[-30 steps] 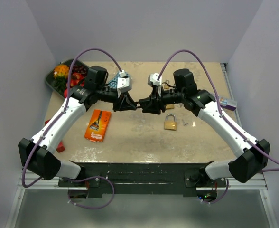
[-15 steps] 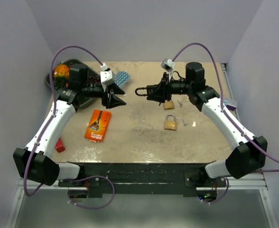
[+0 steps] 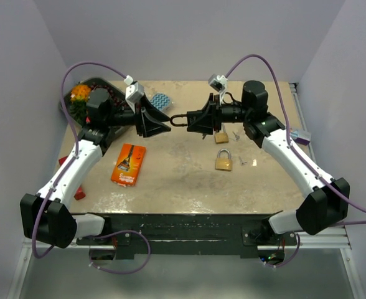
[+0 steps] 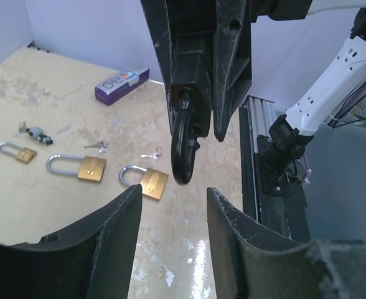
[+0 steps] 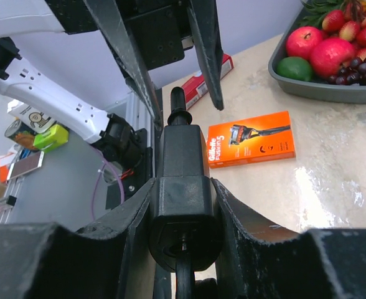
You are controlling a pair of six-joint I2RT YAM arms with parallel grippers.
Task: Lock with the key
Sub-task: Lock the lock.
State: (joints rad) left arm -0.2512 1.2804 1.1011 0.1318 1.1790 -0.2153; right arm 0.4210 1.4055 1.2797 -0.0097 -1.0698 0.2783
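A black padlock (image 5: 183, 187) is held off the table, with my right gripper (image 5: 183, 194) shut on its body. A dark key (image 5: 183, 274) sticks out of its keyhole toward the wrist. In the top view the right gripper (image 3: 194, 118) points left, and the black shackle (image 3: 178, 118) projects toward my left gripper (image 3: 164, 123). The left gripper (image 4: 173, 208) is open. The shackle's rounded end (image 4: 184, 156) hangs just ahead of its fingertips, touching neither.
Brass padlocks (image 3: 223, 161) (image 3: 221, 137) and small loose keys (image 3: 239, 161) lie on the table right of centre. An orange razor box (image 3: 128, 164) lies at the left, with a fruit tray (image 3: 77, 113) at the back left. A purple box (image 3: 299, 136) sits at the right edge.
The left gripper opened, let go at the padlock, pulled back left, and has now come right again to face the shackle. The right arm carried the padlock up and slightly back.
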